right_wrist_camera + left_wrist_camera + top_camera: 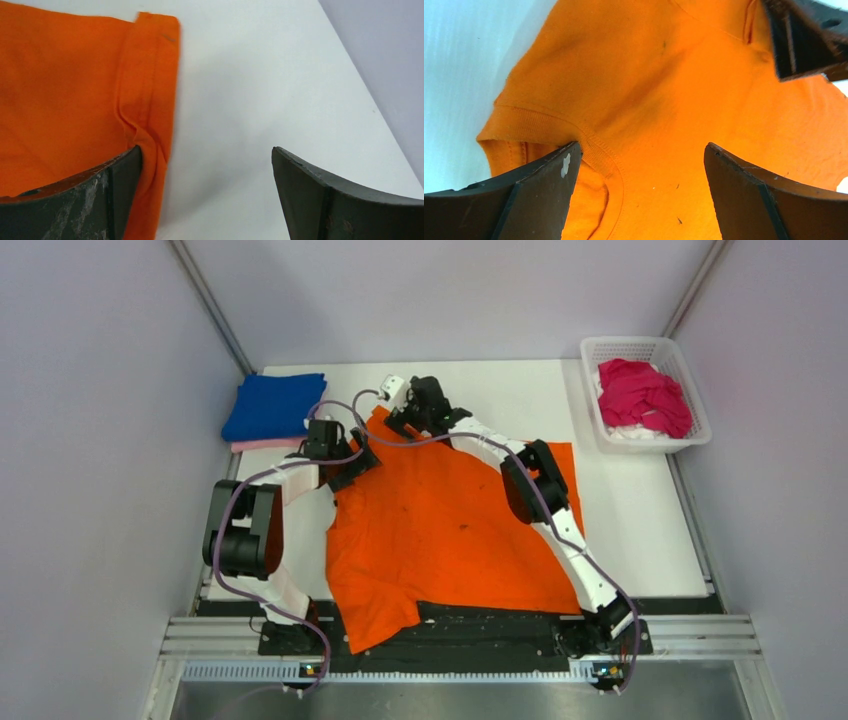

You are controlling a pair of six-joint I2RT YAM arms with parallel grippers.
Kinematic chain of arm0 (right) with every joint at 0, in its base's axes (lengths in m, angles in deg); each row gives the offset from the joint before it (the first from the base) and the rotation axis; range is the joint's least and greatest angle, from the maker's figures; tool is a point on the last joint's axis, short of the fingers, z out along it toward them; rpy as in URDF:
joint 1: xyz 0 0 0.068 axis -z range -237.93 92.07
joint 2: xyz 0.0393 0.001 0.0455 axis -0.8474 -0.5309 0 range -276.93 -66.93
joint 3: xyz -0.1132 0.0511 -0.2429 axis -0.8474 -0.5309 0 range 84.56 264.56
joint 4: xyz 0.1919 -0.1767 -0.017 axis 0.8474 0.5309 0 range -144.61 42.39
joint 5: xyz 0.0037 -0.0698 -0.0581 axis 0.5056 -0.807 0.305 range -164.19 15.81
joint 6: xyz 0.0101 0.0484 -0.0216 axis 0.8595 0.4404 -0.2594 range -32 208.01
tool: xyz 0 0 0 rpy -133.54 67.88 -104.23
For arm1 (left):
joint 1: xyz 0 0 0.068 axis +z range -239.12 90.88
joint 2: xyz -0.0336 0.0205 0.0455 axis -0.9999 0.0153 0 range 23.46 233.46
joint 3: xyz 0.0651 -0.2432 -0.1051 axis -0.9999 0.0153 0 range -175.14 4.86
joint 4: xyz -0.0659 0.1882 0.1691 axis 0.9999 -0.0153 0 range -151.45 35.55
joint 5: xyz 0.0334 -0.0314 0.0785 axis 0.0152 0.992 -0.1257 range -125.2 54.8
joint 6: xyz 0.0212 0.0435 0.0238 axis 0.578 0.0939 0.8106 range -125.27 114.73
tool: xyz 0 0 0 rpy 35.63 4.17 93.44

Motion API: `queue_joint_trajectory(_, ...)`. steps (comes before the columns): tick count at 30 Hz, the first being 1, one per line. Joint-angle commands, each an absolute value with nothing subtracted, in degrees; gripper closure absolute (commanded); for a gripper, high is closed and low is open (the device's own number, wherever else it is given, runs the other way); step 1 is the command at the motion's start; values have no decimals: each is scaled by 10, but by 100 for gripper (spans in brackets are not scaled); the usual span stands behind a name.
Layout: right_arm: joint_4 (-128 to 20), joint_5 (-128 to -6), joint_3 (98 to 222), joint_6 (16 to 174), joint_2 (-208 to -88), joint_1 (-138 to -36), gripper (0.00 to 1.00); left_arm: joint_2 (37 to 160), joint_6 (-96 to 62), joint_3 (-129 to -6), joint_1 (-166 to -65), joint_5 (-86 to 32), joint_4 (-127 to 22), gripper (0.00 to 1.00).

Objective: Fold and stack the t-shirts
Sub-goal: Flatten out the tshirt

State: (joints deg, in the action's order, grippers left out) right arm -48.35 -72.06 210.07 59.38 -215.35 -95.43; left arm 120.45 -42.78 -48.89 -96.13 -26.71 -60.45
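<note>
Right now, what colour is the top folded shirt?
The top folded shirt is royal blue; top external view.

A white table [650, 530] stands in a narrow booth closed in by plain walls of pale lilac-grey: the left wall [100, 390], the far wall [450, 290] and the right wall [785, 490]. Slim metal posts [210, 305] run up the two far corners. Along the table's near edge lies a ribbed aluminium rail [700, 635], with a dull grey panel [450, 700] nearer still. The light is soft and even, and shadows are faint.

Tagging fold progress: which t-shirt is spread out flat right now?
The orange t-shirt, lying open on the table. The blue t-shirt sits folded on the pink t-shirt at far left; the magenta t-shirt is bunched in the white basket.
</note>
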Motion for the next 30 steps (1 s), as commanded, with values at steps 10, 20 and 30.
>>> queue_joint_trajectory(10,-505,-771,2210,656,-2201,-863,1,1211,-407,-471,-941,-296,-660,2)
queue_joint_trajectory(20,-492,-782,2095,789,-2036,-863,1,1179,-416,-499,-942,-258,-652,2)
queue_joint_trajectory(30,-541,-817,1609,978,-1685,-863,1,1131,-386,-557,-971,-308,-749,2)
